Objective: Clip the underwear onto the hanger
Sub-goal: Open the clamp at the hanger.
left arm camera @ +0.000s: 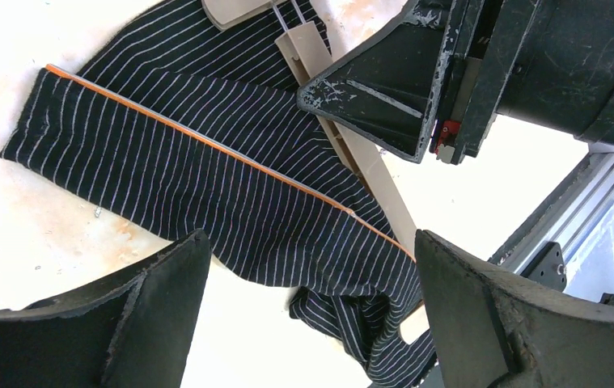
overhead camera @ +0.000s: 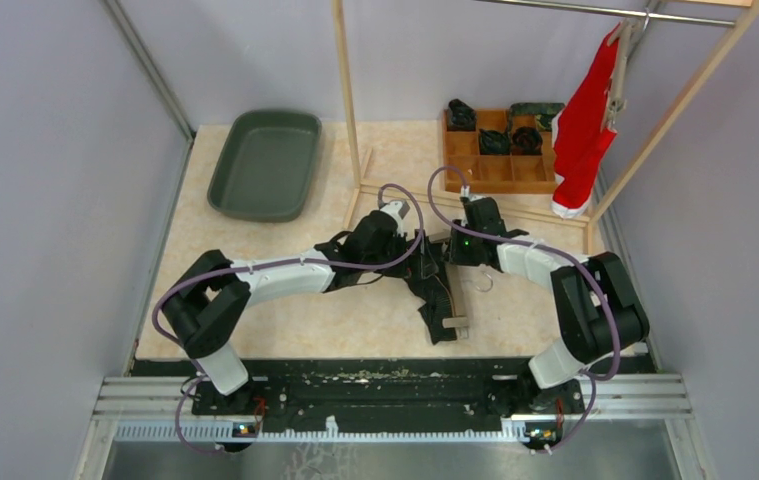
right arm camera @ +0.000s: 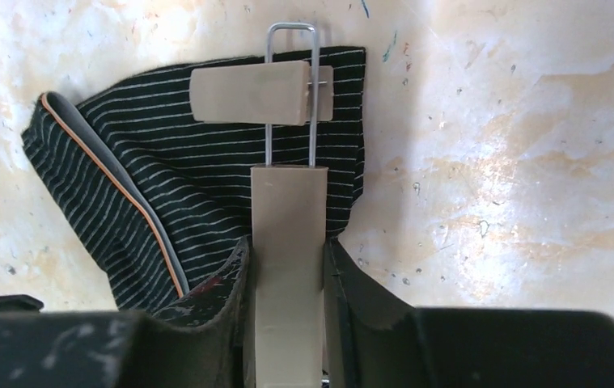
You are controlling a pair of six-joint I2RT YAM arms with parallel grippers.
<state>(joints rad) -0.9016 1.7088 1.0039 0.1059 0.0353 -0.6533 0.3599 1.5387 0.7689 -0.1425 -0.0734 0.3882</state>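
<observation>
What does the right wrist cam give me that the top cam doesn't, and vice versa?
Right wrist only: the right gripper closed around the hanger bar. Top only: green tray, divided wooden box, red garment hanging from the rail. Both: underwear and hanger on the table, with a clip sitting over the underwear.

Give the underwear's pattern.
The underwear is black with thin white stripes and an orange trim line; clearest in left wrist view.
</observation>
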